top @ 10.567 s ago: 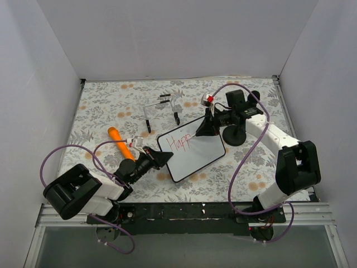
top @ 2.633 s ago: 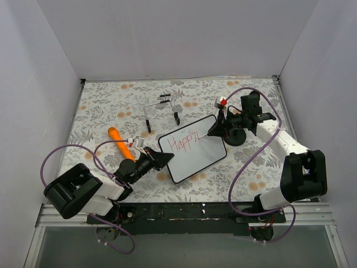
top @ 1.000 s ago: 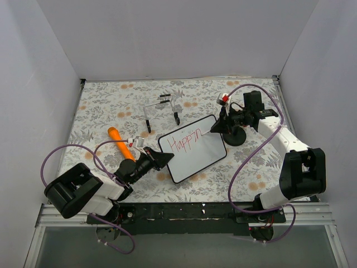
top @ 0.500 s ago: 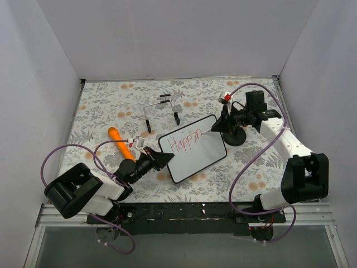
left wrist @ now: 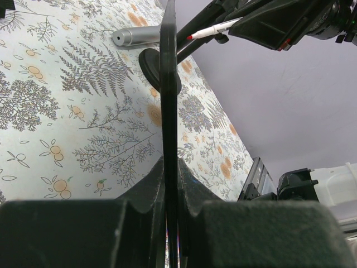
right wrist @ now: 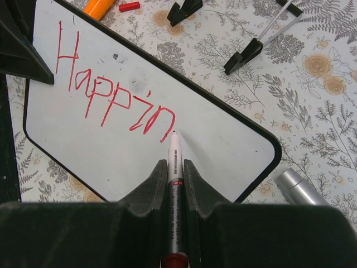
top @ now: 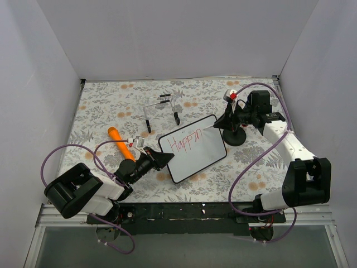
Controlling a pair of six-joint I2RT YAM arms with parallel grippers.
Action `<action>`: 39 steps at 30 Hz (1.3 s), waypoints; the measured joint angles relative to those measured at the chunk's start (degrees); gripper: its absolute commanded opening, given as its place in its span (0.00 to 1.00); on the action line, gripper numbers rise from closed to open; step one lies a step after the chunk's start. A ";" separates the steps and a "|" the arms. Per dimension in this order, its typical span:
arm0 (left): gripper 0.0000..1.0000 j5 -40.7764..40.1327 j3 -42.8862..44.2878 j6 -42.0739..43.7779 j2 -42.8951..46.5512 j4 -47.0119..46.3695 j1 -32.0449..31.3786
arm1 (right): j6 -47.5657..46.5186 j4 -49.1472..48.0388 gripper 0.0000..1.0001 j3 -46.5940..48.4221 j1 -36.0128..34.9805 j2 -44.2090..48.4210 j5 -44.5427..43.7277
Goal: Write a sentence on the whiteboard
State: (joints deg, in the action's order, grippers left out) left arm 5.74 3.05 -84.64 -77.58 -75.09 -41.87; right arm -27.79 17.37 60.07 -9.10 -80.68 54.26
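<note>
The whiteboard [top: 195, 152] lies tilted on the floral table, its left edge clamped in my shut left gripper [top: 160, 159]. In the left wrist view the board [left wrist: 168, 84] shows edge-on between the jaws [left wrist: 169, 167]. The sentence [top: 187, 140] reads "Happin" in red [right wrist: 111, 95] on the board [right wrist: 223, 151]. My right gripper [top: 225, 123] is shut on a red-tipped marker [right wrist: 174, 162]. The marker's tip sits just right of the last letter "n". The marker also shows in the left wrist view [left wrist: 215, 30].
A clear wire stand with black feet [top: 162, 109] stands behind the board. An orange marker-like object [top: 120, 142] lies at the left, a red cap [right wrist: 129, 6] near it. A silver cylinder [right wrist: 298, 187] and a black round base [top: 235, 137] sit right of the board.
The writing has grown from "Happ" to "Happin". My right gripper has moved rightward along the board with the marker. The left gripper and the board have stayed put.
</note>
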 measured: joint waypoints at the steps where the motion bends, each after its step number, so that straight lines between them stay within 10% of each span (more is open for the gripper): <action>1: 0.00 0.02 0.00 0.02 0.00 0.00 0.00 | 0.11 -0.42 0.01 0.00 0.04 -0.04 -0.02; 39: 0.00 -0.24 0.00 -0.46 0.00 0.11 0.00 | 4.83 -3.28 0.01 0.13 0.09 -4.13 -2.36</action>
State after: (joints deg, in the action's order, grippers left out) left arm 5.50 3.05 -85.10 -77.58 -74.98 -41.87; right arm -22.96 14.09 60.20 -9.02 -84.82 51.90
